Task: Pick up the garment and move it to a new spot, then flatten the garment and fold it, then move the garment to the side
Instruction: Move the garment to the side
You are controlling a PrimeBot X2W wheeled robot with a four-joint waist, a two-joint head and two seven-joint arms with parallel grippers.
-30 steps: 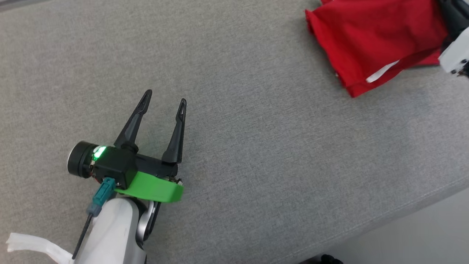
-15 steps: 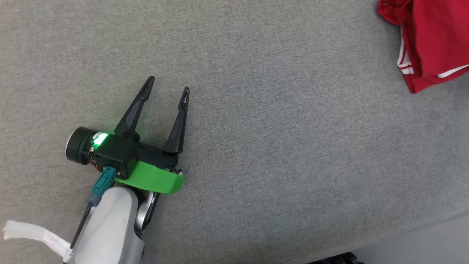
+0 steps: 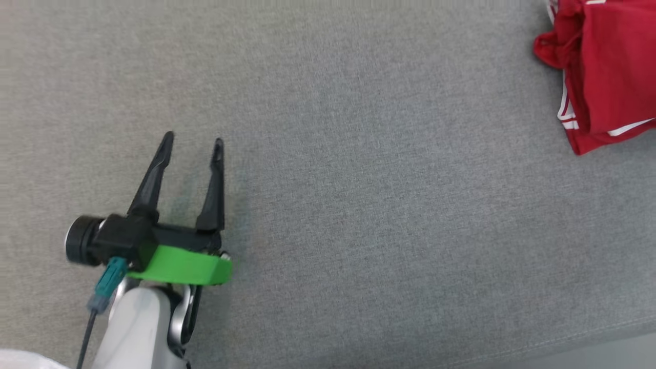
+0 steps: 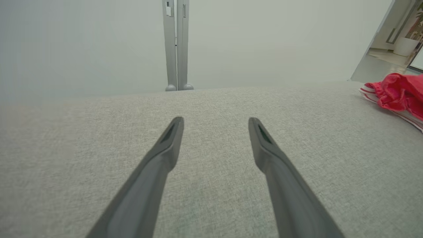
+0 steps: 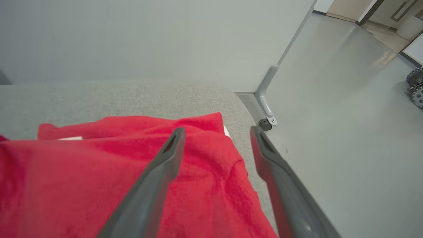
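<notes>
**Red garment folded at right end of pad; both grippers gaping, empty**

Head cam: the left gripper [image 3: 193, 138] sits low-left over the grey fabric surface [image 3: 389, 205], fingers pointing up-frame. Its jaws are spread wide w/ only bare fabric btwn them. A green bracket [image 3: 179, 266] wraps the wrist, w/ a teal connector [image 3: 105, 284] and a dark cable on one side. A pale forearm [image 3: 138, 328] runs off the bottom edge.

The garment [image 3: 610, 66] is red w/ white stripes [image 3: 566, 110] along one hem. It lies loosely folded at the upper-right corner, cut off by the frame, well apart from the left gripper. At the lower-right corner the surface ends & a strip of paler floor [image 3: 630, 359] shows.

Left wrist cam: the two dark fingers stand well apart above plain grey fabric. Whether they touch it can't be told. The red cloth, striped edge underneath, lies at the far right, clear of the tips. Behind the surface are a pale wall & a grey upright post [image 4: 175, 43] w/ rounded feet.

Right wrist cam: the right gripper [image 5: 217, 129] hangs over the garment, near the surface's rounded end. Its jaws are wide & hold nothing. One finger overlaps the red cloth in view, the other overlaps the floor past the edge. Contact w/ the cloth can't be judged. A grey partition foot [image 5: 267, 99] stands on the floor beyond, & small wheels [image 5: 416, 89] show at the right edge.
</notes>
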